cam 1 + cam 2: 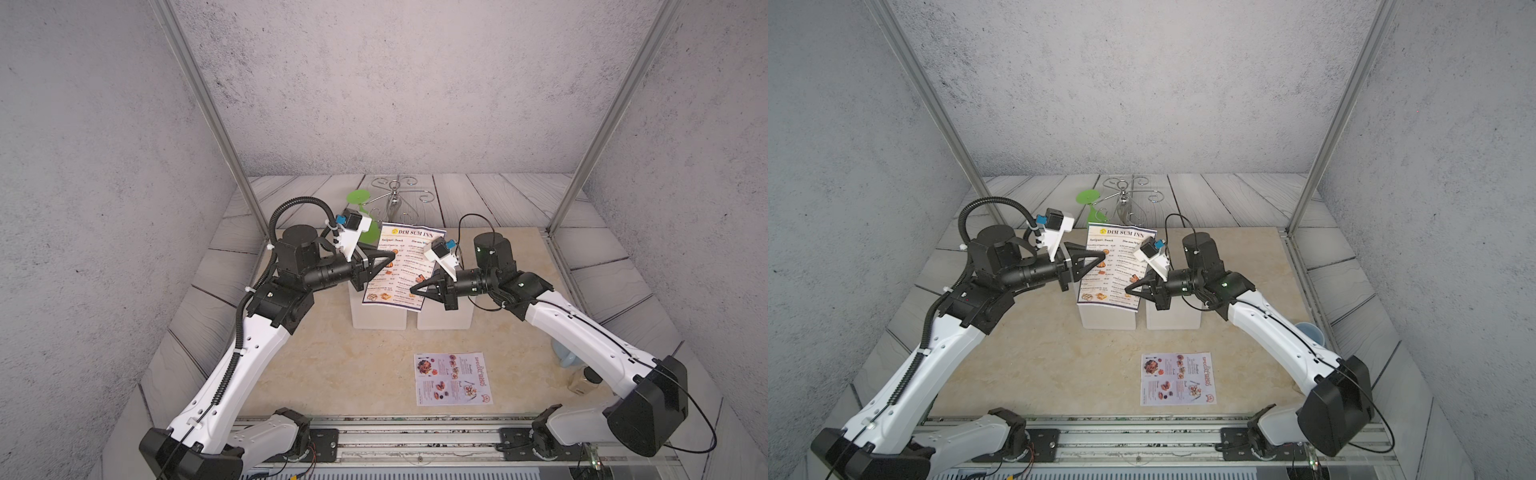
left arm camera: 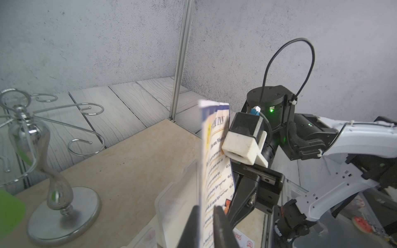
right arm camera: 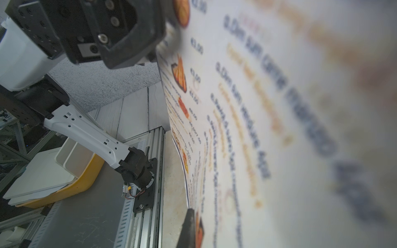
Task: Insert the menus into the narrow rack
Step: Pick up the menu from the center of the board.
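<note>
Standing upright over the clear plastic rack (image 1: 378,318), the white dark-bordered "DIM SUM INN" menu (image 1: 402,275) is clamped by the right gripper (image 1: 411,289) — the left gripper's (image 1: 392,260) hold cannot be told. It should be kept straight and slid down slowly.

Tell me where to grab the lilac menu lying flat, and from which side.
Likely its titled edge, from above on the robot's right: the lilac menu lies flat on the table, no edge lifted, and that edge faces the right arm.
</note>
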You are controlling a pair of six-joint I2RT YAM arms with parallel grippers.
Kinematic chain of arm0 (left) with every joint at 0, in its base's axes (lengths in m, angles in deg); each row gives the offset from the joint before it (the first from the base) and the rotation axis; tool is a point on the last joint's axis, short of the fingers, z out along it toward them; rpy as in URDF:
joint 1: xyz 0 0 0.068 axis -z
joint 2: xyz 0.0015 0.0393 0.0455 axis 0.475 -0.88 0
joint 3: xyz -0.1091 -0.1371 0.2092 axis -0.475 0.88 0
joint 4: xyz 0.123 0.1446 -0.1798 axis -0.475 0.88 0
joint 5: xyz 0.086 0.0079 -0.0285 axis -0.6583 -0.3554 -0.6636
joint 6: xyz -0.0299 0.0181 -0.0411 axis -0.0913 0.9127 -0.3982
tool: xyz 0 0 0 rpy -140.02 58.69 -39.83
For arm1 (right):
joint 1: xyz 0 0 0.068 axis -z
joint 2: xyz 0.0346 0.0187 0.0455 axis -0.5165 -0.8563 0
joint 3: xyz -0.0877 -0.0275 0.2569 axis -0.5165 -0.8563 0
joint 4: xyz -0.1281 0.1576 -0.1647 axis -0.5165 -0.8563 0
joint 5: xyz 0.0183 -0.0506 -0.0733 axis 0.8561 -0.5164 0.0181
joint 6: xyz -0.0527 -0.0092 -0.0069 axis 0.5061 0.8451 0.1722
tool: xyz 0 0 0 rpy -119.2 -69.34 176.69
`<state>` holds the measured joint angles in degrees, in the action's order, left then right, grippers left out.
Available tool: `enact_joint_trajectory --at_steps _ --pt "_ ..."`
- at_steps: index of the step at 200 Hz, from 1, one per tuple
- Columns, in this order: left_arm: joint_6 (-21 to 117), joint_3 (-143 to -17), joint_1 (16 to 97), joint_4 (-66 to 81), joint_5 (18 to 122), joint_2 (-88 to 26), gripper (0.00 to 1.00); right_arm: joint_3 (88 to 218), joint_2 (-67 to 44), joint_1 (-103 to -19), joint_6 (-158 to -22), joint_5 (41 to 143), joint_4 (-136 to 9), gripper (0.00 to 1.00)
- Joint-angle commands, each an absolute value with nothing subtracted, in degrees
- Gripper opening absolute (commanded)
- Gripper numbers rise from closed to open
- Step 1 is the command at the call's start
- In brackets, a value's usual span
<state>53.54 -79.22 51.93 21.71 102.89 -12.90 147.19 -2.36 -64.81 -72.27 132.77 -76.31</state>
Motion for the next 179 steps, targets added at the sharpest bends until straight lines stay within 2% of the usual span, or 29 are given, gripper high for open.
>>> enact_joint_trajectory --at_steps 1,47,67,112,179 --pt "53.5 -79.4 51.5 21.0 102.1 -12.1 0.26 148.1 -2.8 -65.1 -72.8 130.9 -74.9 0.01" --pt "53.8 -77.4 51.5 22.1 95.6 -9.5 0.54 146.2 -1.0 -65.1 -73.9 128.3 -71.6 0.0" --pt "53.2 -75.7 51.5 23.0 90.1 -6.9 0.62 145.9 -0.6 -65.2 -74.3 126.6 -70.7 0.0" --pt "52.3 -71.2 51.5 25.4 80.8 -1.0 0.69 145.5 -0.6 -65.1 -75.3 123.0 -67.4 0.0" --pt "48.2 -63.2 51.5 27.4 72.1 4.1 0.69 147.3 -3.1 -65.1 -76.6 121.1 -62.2 0.0"
